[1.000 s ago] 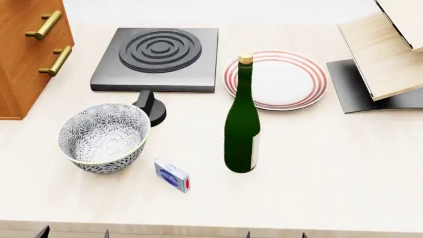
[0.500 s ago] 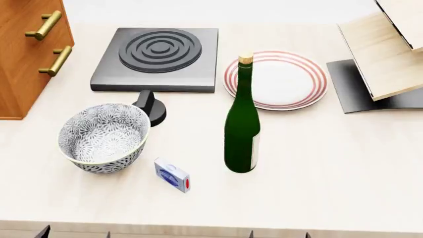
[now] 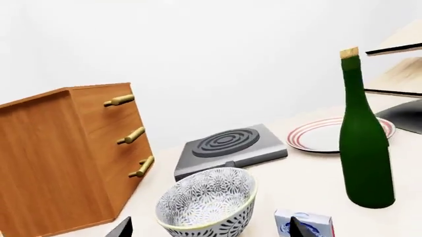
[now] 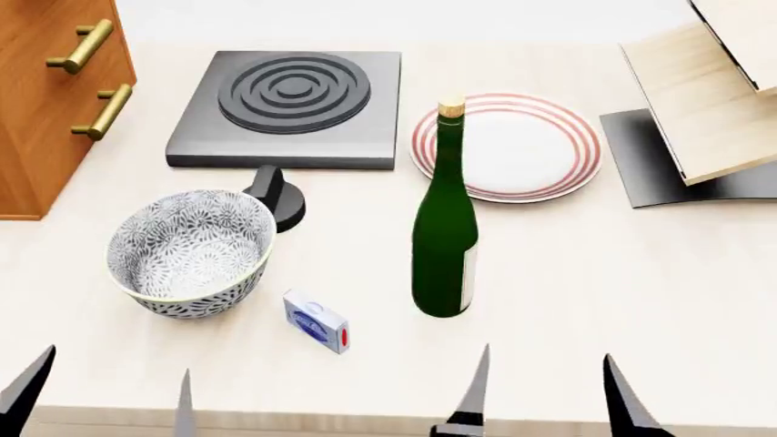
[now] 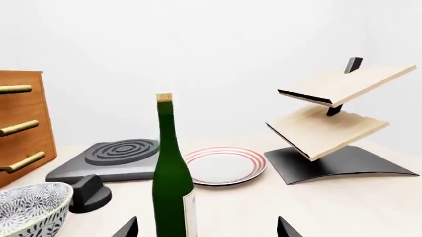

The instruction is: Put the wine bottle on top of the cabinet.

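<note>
The pale table [image 4: 631,309] runs wide, with bare surface to the right of the wine bottle and along the near edge. The cabinet [image 4: 49,100] stands at the far left edge, its brass-handled drawer fronts facing the table's middle; only part of it shows in the head view. At the far right a tiered wooden shelf [image 4: 716,91] on a black base overhangs the table. The black hotplate [image 4: 291,107] sits at the back, with the red-rimmed plate [image 4: 516,146] just beside it. The patterned bowl [image 4: 191,250] sits front left, a black knob [image 4: 277,193] between it and the hotplate. The wine bottle [image 4: 445,228] stands upright near the middle, long axis vertical, cork up, free of either gripper, just in front of the plate. A small blue box [image 4: 317,321] lies between bowl and bottle. The left gripper [image 4: 104,401] and right gripper [image 4: 547,396] poke in at the near edge, both spread and holding nothing
</note>
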Available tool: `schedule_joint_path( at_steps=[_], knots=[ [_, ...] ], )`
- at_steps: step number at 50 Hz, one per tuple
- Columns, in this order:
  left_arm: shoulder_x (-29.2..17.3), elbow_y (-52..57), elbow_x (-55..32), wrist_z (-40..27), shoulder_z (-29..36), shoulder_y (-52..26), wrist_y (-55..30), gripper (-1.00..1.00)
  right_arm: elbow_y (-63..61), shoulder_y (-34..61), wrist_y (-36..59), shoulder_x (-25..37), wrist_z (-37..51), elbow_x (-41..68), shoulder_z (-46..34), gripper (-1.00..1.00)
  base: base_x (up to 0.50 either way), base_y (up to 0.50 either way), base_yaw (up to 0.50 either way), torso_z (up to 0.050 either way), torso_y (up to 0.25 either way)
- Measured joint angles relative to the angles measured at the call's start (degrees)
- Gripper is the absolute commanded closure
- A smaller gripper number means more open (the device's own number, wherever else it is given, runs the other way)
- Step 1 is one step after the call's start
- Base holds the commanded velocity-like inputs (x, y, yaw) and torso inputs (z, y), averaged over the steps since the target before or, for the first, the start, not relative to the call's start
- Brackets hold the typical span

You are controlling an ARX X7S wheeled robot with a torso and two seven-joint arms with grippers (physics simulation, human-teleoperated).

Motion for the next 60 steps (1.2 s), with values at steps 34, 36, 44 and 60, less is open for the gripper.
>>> schedule_joint_path(
  at_steps=[34,36,44,60],
  knots=[
    [-1.56,22.07,3.08,-0.03,4.01,-1.14,-12.60,-1.00,-22.21,2.42,13.17,2.90,5.33,5.91,1.74,-1.00,0.00,0.00,0.00,0.000,0.000],
    [-1.66,22.44,3.06,-0.13,4.12,-1.19,-12.85,-1.00,-22.45,2.50,13.33,3.01,5.53,5.93,1.62,-1.00,0.00,0.00,0.00,0.000,0.000],
    [-2.00,23.64,3.03,-0.49,4.49,-1.31,-13.72,-1.00,-23.21,2.48,13.23,3.42,5.93,6.39,1.36,-1.00,0.28,0.00,0.00,0.000,0.000],
    [-2.55,24.58,2.98,-1.12,5.33,-1.68,-14.57,-1.00,-23.20,2.63,13.17,3.86,7.01,7.54,1.55,-1.00,0.50,0.00,0.00,0.000,0.000]
  ],
)
